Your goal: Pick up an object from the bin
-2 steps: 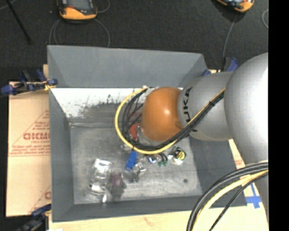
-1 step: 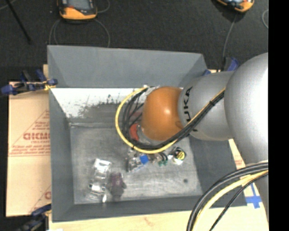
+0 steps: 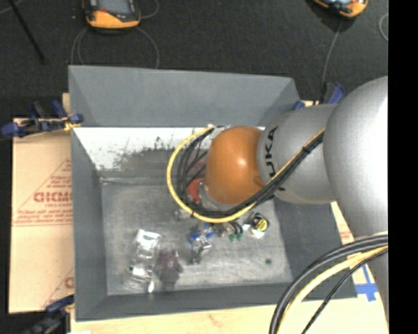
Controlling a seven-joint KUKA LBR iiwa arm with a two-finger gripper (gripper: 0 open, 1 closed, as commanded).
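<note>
The arm's orange cover and cables hide the middle of the bin. A red thing peeks out from under them, mostly covered, so its kind is unclear. The little blue and silver bits just below are too small to name.

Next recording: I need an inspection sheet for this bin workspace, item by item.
surface: grey metal bin, floor scuffed, dark specks on the back wall.
job's things: blue-and-silver piece and red thing, nearest the wrist.
clutter: clear crumpled plastic, dark lump, small yellow-green bits.
grippers: gripper hidden under the orange wrist cover.
cables: yellow and black loop round the wrist.
surroundings: orange-black device on dark floor.
</note>
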